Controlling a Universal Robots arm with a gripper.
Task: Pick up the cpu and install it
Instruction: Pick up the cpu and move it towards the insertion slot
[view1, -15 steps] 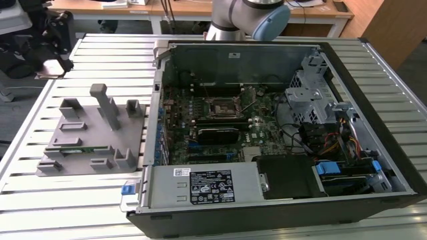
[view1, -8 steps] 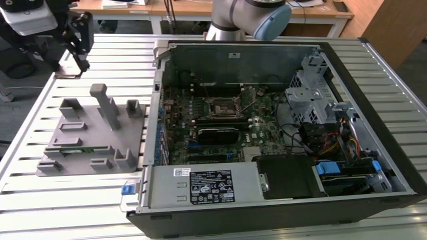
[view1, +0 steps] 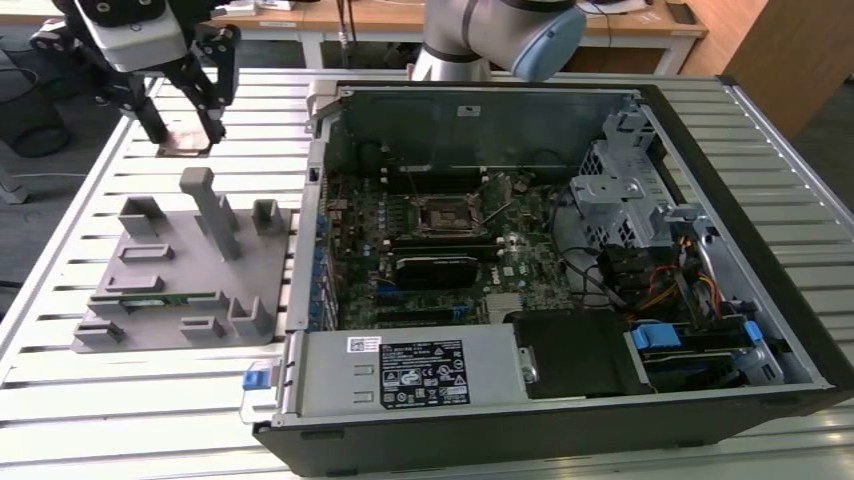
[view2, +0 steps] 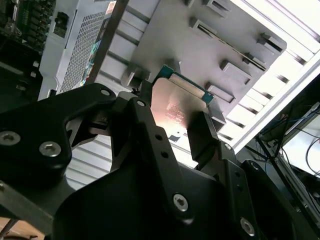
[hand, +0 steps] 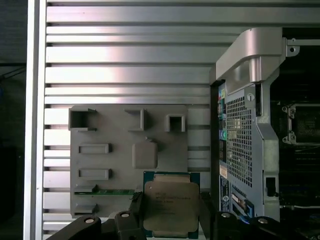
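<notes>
My gripper hangs above the slatted table at the far end of the exterior view's left, shut on the cpu. The cpu is a flat square chip with a silvery top plate and a green rim, and it is off the grey fixture plate. A black finger presses on each of two opposite edges. In the second wrist view the cpu sits between the fingertips of my gripper. The motherboard socket lies inside the open computer case, to the exterior view's right of the gripper.
The grey fixture plate has upright posts and pockets, and a green memory stick lies in one slot. The open computer case has tall walls, a drive cage, cables and a power supply. The arm's base stands behind the case.
</notes>
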